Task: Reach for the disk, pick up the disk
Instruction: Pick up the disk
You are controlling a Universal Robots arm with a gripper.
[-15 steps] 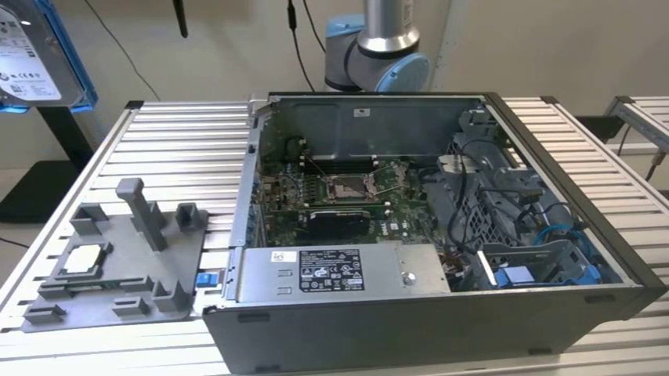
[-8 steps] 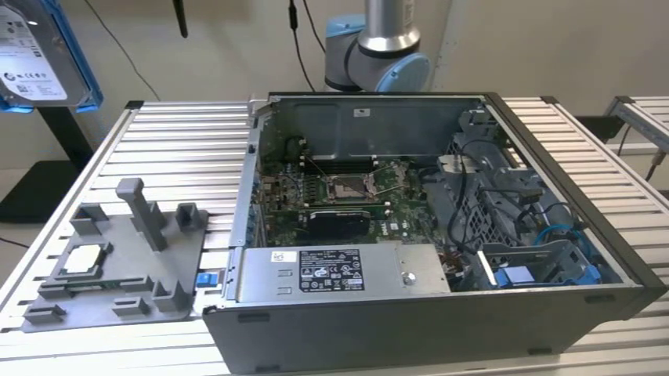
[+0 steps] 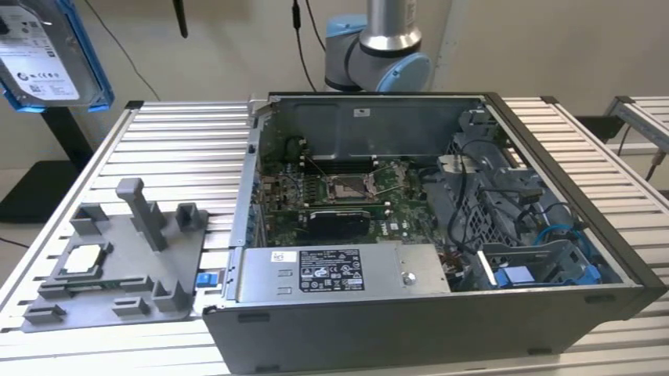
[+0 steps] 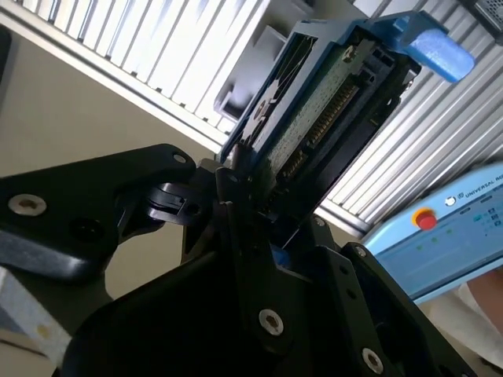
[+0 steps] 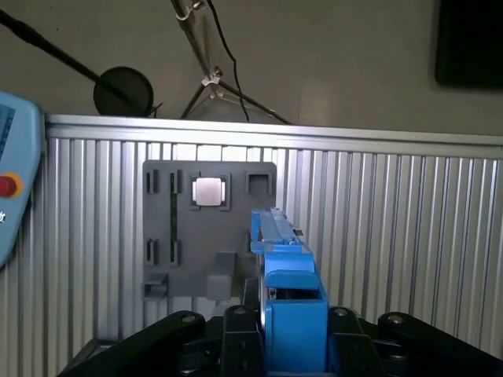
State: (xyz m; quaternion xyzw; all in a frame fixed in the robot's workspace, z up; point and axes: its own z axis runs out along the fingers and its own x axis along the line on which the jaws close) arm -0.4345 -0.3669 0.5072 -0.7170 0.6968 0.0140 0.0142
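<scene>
- The jaws were clamped tight on the disk (image 4: 314, 118), gripping its blue-framed end.
- The disk hung high off the surface (image 3: 178, 149), up by the edge where the grey holder (image 3: 105, 287) sat.

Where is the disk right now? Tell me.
The disk is clamped in the gripper, held in the air at the exterior view's upper left, well above the grey fixture.

Silver arm (image 3: 393, 17), blue joint cap (image 3: 406, 73); black hand (image 4: 240, 196).
</scene>
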